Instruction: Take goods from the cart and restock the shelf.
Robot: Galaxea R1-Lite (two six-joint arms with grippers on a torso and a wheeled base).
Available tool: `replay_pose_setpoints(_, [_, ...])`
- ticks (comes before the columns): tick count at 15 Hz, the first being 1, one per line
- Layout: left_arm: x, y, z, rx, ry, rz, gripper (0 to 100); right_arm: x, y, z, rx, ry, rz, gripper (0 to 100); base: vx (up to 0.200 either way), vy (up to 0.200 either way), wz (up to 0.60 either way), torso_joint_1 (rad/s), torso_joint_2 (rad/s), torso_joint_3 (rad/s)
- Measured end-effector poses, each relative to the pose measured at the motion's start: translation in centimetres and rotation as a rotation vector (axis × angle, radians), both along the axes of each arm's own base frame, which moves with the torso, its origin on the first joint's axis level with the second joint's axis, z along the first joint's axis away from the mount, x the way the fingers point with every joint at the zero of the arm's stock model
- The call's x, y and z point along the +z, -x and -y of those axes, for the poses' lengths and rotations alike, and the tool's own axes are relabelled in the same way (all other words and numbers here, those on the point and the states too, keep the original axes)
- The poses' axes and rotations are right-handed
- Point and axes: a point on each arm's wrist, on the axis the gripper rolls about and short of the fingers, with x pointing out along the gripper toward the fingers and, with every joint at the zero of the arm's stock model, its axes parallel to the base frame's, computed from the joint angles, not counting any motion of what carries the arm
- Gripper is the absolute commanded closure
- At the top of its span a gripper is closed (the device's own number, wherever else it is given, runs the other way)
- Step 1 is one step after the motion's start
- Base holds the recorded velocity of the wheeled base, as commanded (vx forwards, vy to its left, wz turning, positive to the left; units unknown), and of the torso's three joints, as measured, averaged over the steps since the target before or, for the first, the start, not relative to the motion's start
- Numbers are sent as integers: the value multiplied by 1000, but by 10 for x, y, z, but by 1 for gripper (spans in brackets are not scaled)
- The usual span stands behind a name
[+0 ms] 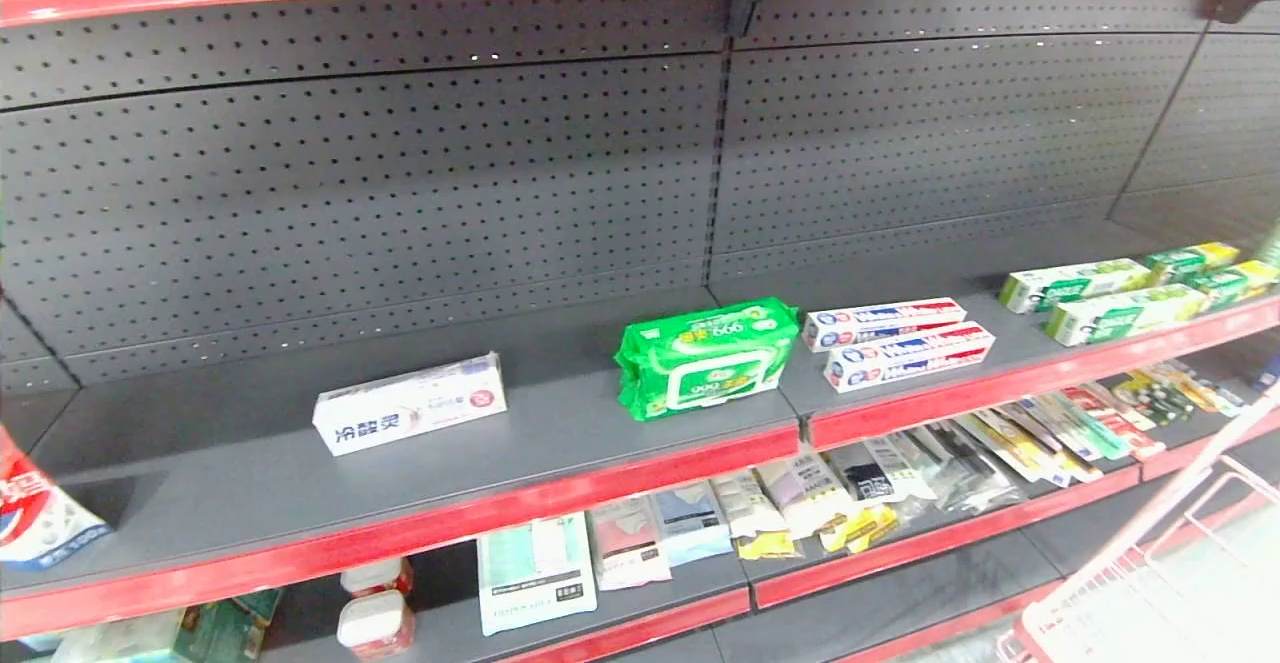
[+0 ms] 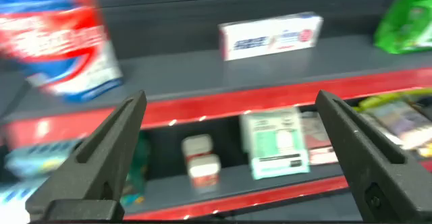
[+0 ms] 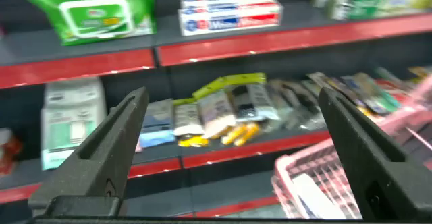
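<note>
my left gripper [image 2: 229, 99] is spread wide, with nothing between its fingers, and it touches nothing. my right gripper [image 3: 233, 92] is spread just as wide and is also empty.

on the grey shelf [image 1: 250, 483] i count one white toothpaste box [image 1: 410, 403] lying flat. to its right is one green wipes pack [image 1: 705, 358]. next come two red-and-blue toothpaste boxes [image 1: 905, 341] side by side and touching. farther right are what look like four green toothpaste boxes [image 1: 1120, 315], though the far ones are hard to separate. one red, white and blue pack [image 1: 40, 518] stands at the shelf's left end, cut off by the edge of the head view. on the lower shelf [image 1: 900, 543] i count two small red-and-white jars [image 1: 375, 608], one in front of the other, and a row of flat packets [image 1: 700, 523] too crowded to count.

the white toothpaste box lies straight ahead of the left gripper, well apart from it. the wipes pack and the red-and-blue boxes lie ahead of the right gripper, also well apart. the pink wire cart [image 1: 1150, 583] sits low on my right, below the shelves and nearer to the right gripper than any of the shelf goods.
</note>
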Motion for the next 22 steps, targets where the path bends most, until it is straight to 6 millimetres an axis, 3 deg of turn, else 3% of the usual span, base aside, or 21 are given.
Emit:
replay_pose_setpoints(9, [0,0,0,0,0,0,0,0,0,0,0,0,0,0,0,0,-600,2,2,3])
replay_pose_setpoints(18, [0,0,0,0,0,0,0,0,0,0,-1,-3,-1,0,0,0,0,0,0,0])
replay_pose_setpoints(22, [0,0,0,0,1,0,0,2,-3,0,-90,-76,-33,0,0,0,0,0,0,0])
